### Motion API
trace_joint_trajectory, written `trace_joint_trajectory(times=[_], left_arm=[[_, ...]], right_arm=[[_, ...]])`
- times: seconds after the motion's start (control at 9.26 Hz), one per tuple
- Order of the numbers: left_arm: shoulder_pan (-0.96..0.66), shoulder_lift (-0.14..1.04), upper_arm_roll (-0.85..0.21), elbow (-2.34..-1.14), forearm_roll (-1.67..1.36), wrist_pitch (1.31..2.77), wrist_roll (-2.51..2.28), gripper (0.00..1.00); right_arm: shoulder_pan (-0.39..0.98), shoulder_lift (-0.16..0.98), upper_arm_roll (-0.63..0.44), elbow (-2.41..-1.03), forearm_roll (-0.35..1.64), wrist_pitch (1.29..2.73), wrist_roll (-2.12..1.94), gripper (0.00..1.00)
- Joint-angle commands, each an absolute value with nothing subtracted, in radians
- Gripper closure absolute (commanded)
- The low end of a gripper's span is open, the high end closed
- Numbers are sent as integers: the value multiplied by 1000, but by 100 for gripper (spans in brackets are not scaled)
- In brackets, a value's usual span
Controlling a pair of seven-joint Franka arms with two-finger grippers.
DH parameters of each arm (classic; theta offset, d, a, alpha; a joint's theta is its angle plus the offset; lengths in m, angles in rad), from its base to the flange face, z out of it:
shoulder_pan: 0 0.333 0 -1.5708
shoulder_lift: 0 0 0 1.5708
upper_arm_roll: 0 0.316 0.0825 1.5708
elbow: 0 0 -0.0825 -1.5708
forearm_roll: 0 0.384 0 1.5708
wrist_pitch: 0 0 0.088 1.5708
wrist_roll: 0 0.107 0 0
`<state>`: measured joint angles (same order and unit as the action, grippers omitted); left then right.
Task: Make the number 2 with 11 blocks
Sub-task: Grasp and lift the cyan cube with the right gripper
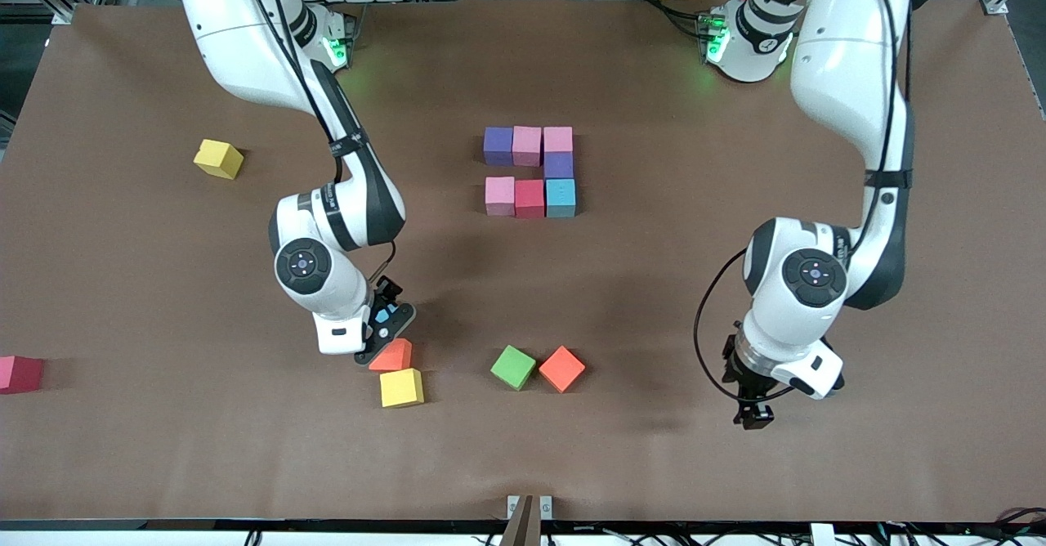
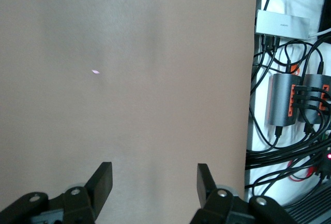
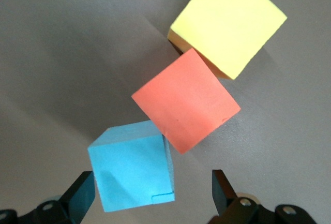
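The right pincer [image 1: 391, 327] hangs open low over a light blue block [image 3: 133, 164], with an orange block [image 1: 391, 355] at its 5 o'clock. The left pincer [image 2: 154, 185] moves open over bare tabletop [image 1: 654, 284]. The partial number 2 [image 1: 531, 172] sits mid-tabletop.

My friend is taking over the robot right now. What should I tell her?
Right gripper: open, low around a light blue cube, beside an orange cube and a yellow cube.
Left gripper: open, moving over bare table.
Done: seven cubes make the top three rows of the number 2.
Left: four more cubes for the two lower rows. A second orange cube sits beside the green cube, which isn't needed.
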<state>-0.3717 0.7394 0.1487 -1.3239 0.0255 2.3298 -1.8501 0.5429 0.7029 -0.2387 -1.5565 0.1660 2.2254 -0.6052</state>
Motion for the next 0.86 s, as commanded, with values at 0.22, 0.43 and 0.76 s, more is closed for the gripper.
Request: trace_joint_trajectory(times=[0.22, 0.43, 0.76], left_arm=[[-391, 511, 135, -1533, 54, 2177, -1701, 26], [-407, 442, 132, -1604, 54, 2174, -1640, 26], [-399, 368, 130, -1620, 54, 2058, -1435, 26]], right_arm=[[529, 736, -232, -1537, 224, 2215, -706, 0], [531, 739, -232, -1539, 222, 2215, -709, 0], [531, 750, -232, -1539, 224, 2218, -716, 0]])
